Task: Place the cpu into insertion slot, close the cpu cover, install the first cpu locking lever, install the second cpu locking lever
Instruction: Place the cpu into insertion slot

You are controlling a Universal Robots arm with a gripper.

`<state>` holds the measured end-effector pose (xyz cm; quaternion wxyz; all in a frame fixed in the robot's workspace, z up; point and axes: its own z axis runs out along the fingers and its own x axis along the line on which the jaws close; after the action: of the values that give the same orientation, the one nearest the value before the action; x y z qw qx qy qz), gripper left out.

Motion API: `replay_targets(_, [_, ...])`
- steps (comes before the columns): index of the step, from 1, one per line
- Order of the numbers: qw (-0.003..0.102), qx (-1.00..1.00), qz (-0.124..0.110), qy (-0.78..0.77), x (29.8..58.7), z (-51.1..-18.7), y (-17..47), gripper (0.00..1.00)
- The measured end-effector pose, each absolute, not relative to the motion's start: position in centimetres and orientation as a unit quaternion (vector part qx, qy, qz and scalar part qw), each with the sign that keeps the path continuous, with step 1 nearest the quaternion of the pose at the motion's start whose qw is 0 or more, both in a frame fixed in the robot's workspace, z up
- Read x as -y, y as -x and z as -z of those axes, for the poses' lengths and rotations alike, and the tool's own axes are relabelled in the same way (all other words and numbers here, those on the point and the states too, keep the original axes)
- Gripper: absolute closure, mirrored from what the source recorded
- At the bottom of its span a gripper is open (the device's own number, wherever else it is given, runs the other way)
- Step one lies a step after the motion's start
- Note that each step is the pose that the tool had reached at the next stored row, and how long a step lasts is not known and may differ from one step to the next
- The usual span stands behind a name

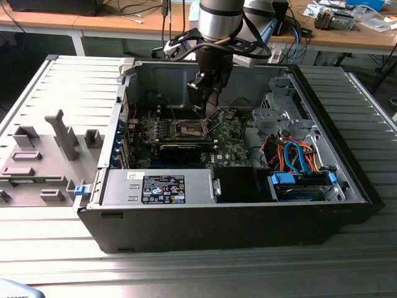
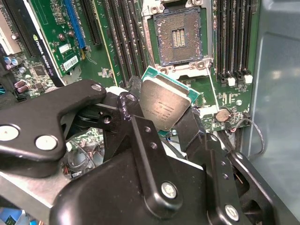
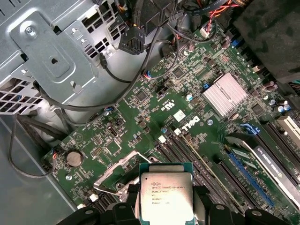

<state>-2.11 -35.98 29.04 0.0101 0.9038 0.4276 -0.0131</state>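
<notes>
My gripper [image 1: 209,107] hangs inside the open computer case, shut on the cpu [image 2: 165,107], a small square chip with a grey metal face and green edge. Both wrist views show the black fingers [image 2: 127,107] clamping it from two sides; the cpu [image 3: 166,196] is held tilted above the green board. The insertion slot [image 2: 179,40] lies bare a short way beyond the chip, dark centre with gold contacts and a silvery rim. In the exterior view the insertion slot [image 1: 191,128] sits just to the left of and below the gripper. I cannot tell the cpu cover or the locking levers apart from the metal around the slot.
Black memory slots [image 2: 233,37] flank the socket. A graphics card [image 1: 181,149] lies in front of it in the exterior view. The drive cage [image 1: 279,112] and bundled cables [image 1: 291,155] fill the exterior view's right. Grey fixtures [image 1: 43,155] stand outside the case.
</notes>
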Motion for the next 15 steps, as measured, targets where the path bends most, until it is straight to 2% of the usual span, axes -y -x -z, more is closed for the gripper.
replay_targets(15, [0.01,-0.421,0.013,-0.907,35.98,-29.04,2.11,0.46])
